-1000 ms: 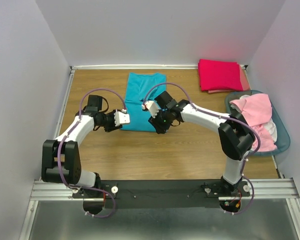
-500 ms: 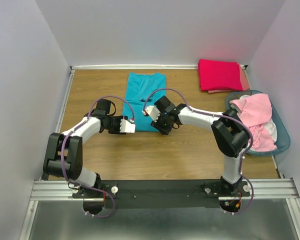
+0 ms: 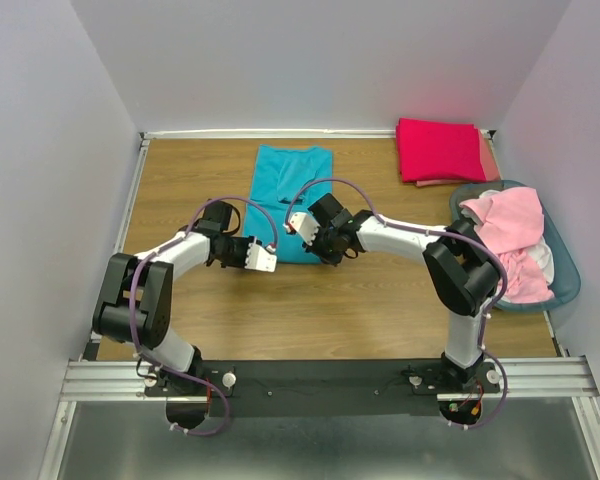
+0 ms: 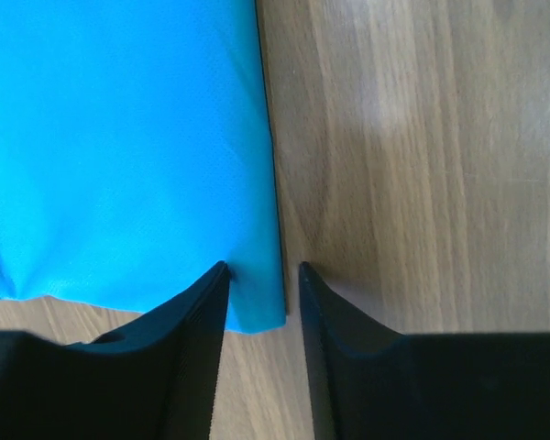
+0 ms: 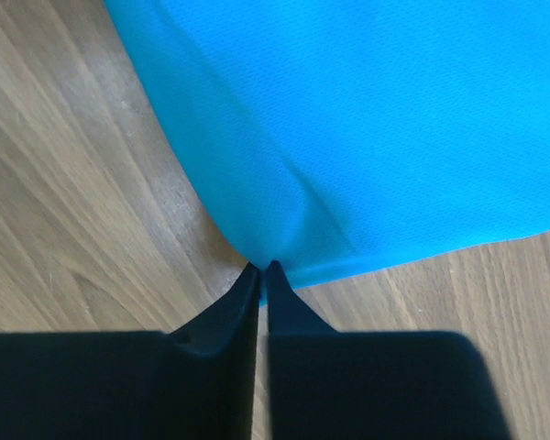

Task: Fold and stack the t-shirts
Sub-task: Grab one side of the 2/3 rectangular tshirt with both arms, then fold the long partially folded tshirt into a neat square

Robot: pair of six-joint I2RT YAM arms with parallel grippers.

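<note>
The teal t-shirt (image 3: 285, 180) lies flat mid-table, folded into a long strip. My left gripper (image 3: 265, 261) is at its near left corner; in the left wrist view the gripper (image 4: 261, 267) is open, its jaws straddling that corner of the shirt (image 4: 119, 137) without closing on it. My right gripper (image 3: 302, 226) is over the shirt's near right part; in the right wrist view the gripper (image 5: 261, 267) is shut, pinching a corner of the teal cloth (image 5: 376, 119), which puckers at the fingertips. A folded crimson-pink shirt (image 3: 440, 148) lies on a salmon one (image 3: 491, 166) at the back right.
A blue-tinted plastic basket (image 3: 568, 283) at the right edge holds crumpled light pink shirts (image 3: 505, 222). The walls enclose the wooden table (image 3: 380, 300) on three sides. The black rail with the arm bases runs along the near edge.
My left gripper has lowered to the shirt's near left corner. My right gripper has shifted slightly down and left and now pinches the cloth.
</note>
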